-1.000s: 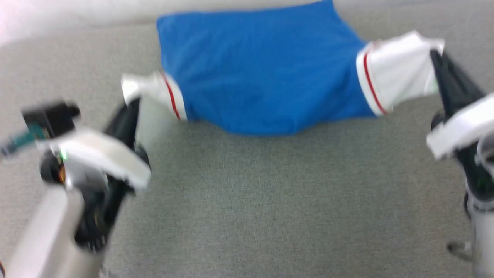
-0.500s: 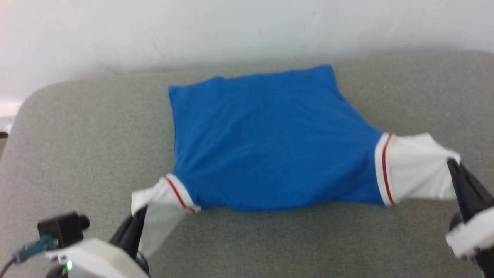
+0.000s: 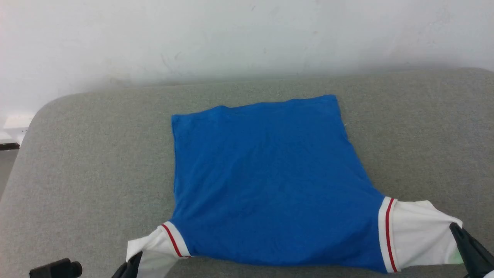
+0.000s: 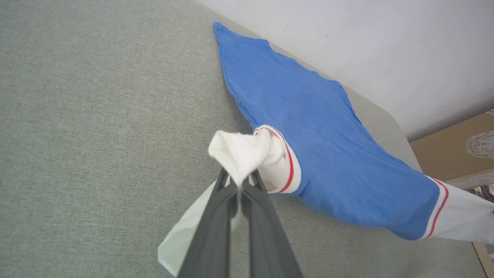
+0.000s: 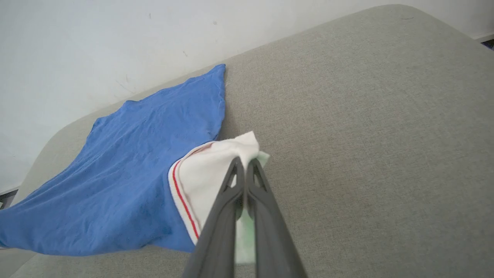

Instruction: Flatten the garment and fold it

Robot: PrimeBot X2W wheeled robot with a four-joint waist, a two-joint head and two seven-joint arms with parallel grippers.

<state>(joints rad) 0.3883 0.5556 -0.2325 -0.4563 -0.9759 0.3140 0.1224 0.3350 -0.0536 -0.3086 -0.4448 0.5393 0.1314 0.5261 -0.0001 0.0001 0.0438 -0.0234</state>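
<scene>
The shirt [image 3: 270, 185] lies spread on the grey cloth-covered counter [image 3: 96, 154], plain blue side up, with no lettering showing. Its straight hem is at the far side, near the white wall [image 3: 231, 38], and its shoulders and sleeves are at the near side. The blue body rests mostly flat with light wrinkles, its hem close to the counter's far edge.

Each white sleeve has a red-and-white stripe where it joins the blue. The left sleeve [image 3: 154, 247] is bunched and lifted off the counter. The right sleeve [image 3: 420, 231] is drawn out sideways and looks taut.

The left tool [image 4: 239, 183] is closed, its two dark fingers pinching the bunched end of the left sleeve, and a fold of white cloth hangs below the fingers. In the head view its tip [image 3: 133, 266] shows at the bottom edge, touching that sleeve. The right tool [image 5: 244, 164] is also clamped, gripping the outer edge of the right sleeve. In the head view it [image 3: 455, 229] sits at the lower right corner.
</scene>
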